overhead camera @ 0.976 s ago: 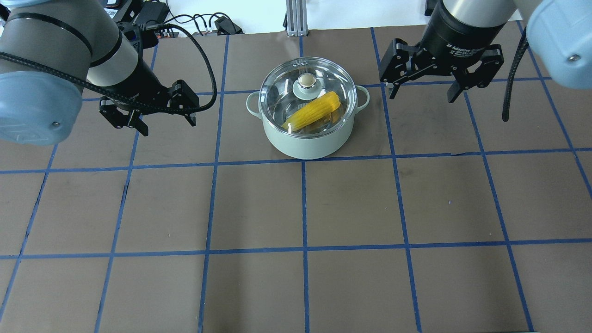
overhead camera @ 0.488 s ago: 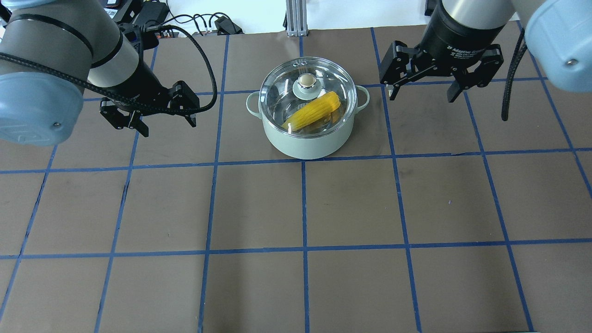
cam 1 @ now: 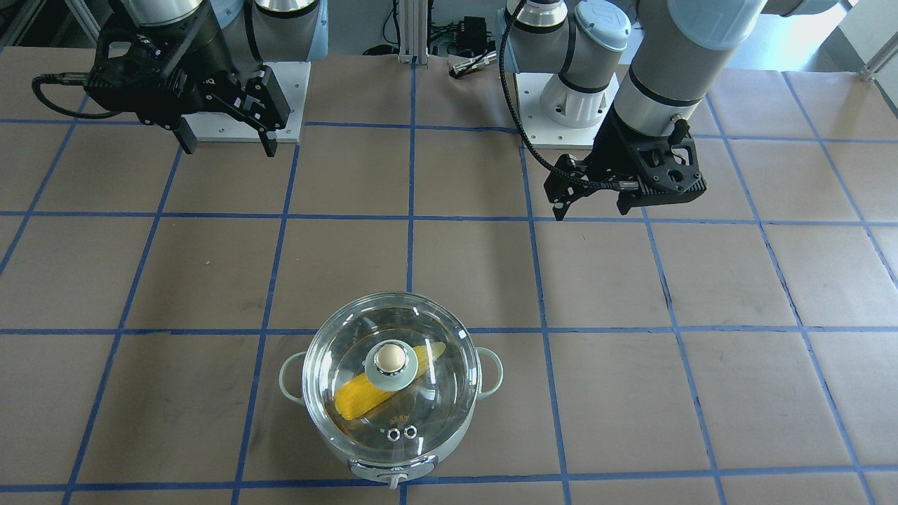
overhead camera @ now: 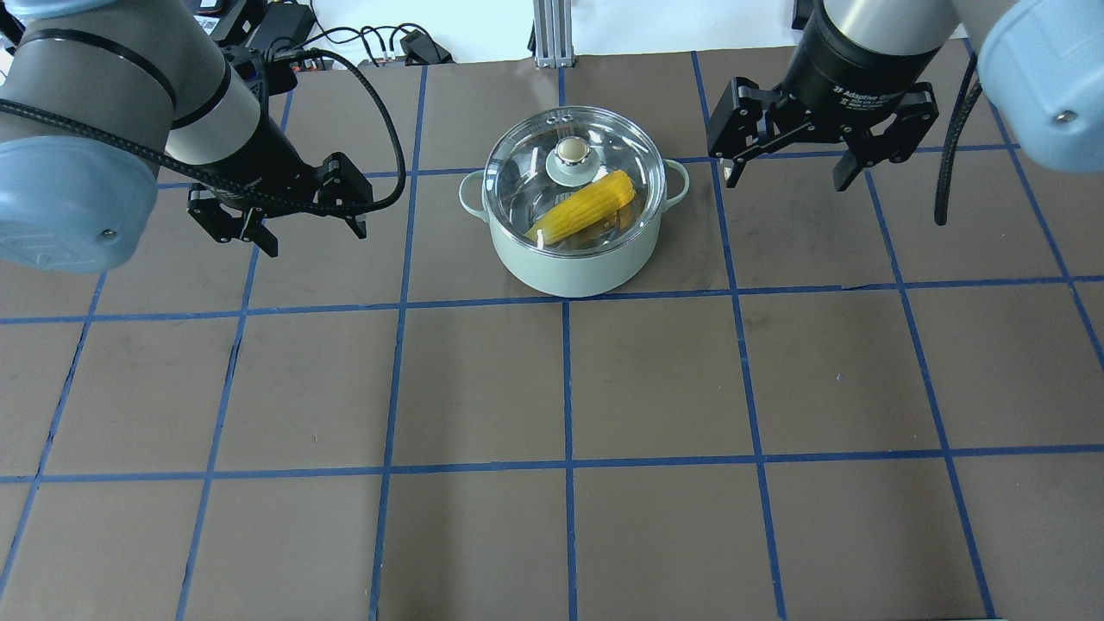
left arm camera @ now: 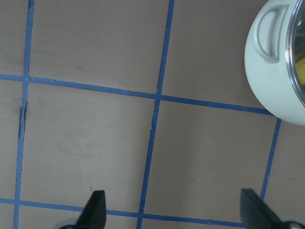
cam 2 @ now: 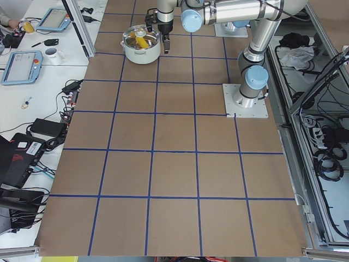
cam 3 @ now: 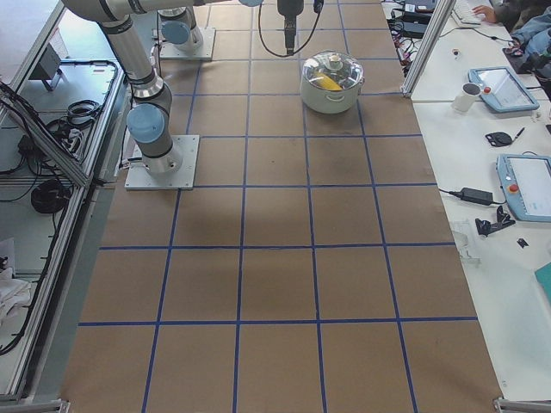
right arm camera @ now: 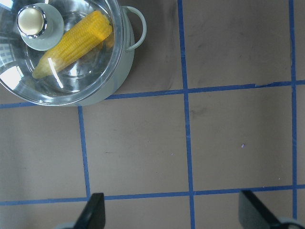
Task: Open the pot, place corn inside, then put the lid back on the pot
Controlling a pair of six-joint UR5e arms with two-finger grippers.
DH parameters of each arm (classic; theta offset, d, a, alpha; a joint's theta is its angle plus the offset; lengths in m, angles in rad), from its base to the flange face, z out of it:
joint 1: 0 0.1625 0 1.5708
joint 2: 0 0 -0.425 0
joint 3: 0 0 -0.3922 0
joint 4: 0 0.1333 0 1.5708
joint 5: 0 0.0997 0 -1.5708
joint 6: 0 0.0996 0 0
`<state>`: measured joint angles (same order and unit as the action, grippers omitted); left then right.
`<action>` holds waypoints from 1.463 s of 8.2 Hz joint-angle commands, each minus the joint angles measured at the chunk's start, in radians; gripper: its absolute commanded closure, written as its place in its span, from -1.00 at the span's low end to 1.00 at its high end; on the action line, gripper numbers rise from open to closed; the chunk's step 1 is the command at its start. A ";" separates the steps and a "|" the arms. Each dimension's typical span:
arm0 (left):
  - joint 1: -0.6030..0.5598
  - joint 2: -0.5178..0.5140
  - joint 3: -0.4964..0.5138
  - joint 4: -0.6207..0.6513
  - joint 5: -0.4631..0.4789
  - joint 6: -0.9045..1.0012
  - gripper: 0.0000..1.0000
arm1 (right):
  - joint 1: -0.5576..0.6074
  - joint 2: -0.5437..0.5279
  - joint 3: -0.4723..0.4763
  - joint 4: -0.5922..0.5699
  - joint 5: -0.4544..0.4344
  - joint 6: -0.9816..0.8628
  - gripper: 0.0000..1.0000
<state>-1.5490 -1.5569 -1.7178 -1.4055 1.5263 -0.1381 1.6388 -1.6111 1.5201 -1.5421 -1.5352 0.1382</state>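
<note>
The mint-green pot [overhead camera: 569, 267] stands on the table with the clear glass lid [overhead camera: 517, 185] seated on it and its beige knob [overhead camera: 572, 152] on top. The yellow corn [overhead camera: 586, 216] lies inside, seen through the glass. They also show in the front view, pot [cam 1: 291, 379], lid [cam 1: 435, 407], corn [cam 1: 358, 398], and in the right wrist view, corn [right arm camera: 71, 45]. My left gripper [overhead camera: 308, 231] is open and empty, left of the pot. My right gripper [overhead camera: 787, 178] is open and empty, right of the pot, raised above the table.
The brown table [overhead camera: 655, 379] carries a blue tape grid. Cables and a power brick [overhead camera: 285, 21] lie at the far edge behind my left arm. A metal post [overhead camera: 549, 34] stands at the far middle. Side benches hold tablets [cam 3: 527, 185].
Both arms have stayed still. The pot, lid and corn have not moved.
</note>
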 commanded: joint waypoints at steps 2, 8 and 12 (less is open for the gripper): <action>0.000 0.000 -0.002 0.003 -0.002 -0.002 -1.00 | -0.001 0.000 0.000 -0.001 0.003 -0.002 -1.00; 0.000 -0.003 -0.002 0.006 -0.006 -0.002 -1.00 | -0.001 0.004 0.000 -0.003 0.006 0.000 -1.00; 0.000 -0.003 -0.003 0.007 -0.006 0.000 -1.00 | -0.001 0.004 0.000 -0.006 0.007 -0.002 -1.00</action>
<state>-1.5493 -1.5600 -1.7207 -1.3993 1.5203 -0.1396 1.6378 -1.6081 1.5202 -1.5465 -1.5264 0.1374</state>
